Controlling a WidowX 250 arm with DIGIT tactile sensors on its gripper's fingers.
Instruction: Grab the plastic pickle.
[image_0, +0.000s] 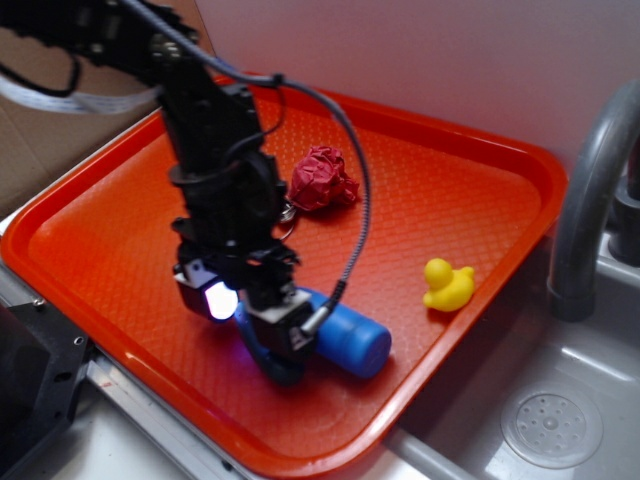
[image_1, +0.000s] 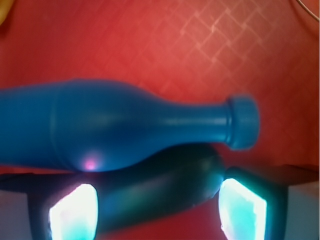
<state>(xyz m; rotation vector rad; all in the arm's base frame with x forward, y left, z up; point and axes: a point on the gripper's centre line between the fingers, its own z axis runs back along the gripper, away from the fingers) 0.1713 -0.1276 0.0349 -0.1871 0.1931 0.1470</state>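
Note:
The plastic pickle (image_1: 170, 187), dark teal-green and slightly curved, lies on the orange tray (image_0: 450, 190) right beside the blue bottle (image_1: 110, 127). In the exterior view only its dark end (image_0: 281, 371) shows under the gripper. My gripper (image_0: 247, 312) is lowered onto the tray near the front edge. In the wrist view the gripper (image_1: 157, 207) has its jaws spread wide, with the pickle lying lengthwise between the two lit pads (image_1: 73, 212). Its ends are close to or touching both pads.
The blue bottle (image_0: 350, 340) lies just behind the pickle, touching it. A crumpled red ball (image_0: 322, 178) sits at the tray's back and a yellow duck (image_0: 447, 285) at the right. A grey faucet (image_0: 585, 200) and a sink drain (image_0: 551, 428) are to the right.

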